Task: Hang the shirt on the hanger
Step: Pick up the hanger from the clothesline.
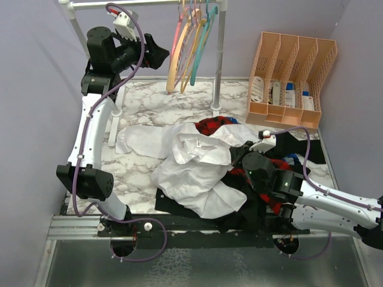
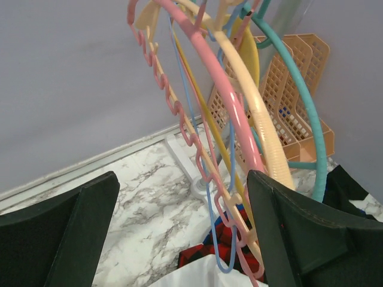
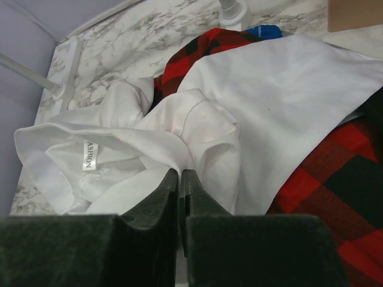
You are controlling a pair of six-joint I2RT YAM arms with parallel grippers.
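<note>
The white shirt (image 1: 192, 170) lies crumpled in the middle of the marble table, collar label up, and also shows in the right wrist view (image 3: 275, 95). My right gripper (image 1: 231, 159) is shut on a fold of it near the collar (image 3: 179, 173). The thin pink hanger (image 1: 178, 33) with wavy notched arms hangs on the rack among other hangers. In the left wrist view its notched arm (image 2: 190, 139) runs down between my open fingers, close to the right one. My left gripper (image 1: 159, 55) is open and raised just left of the hangers (image 2: 179, 239).
A thick peach hanger (image 2: 258, 113), a thick pink one and a teal hanger (image 2: 302, 101) hang beside it. The rack post (image 1: 219, 60) stands behind the shirt. A red-and-black plaid shirt (image 1: 214, 124) and a black garment (image 1: 302, 148) lie under it. A peach file organiser (image 1: 293, 78) stands at the back right.
</note>
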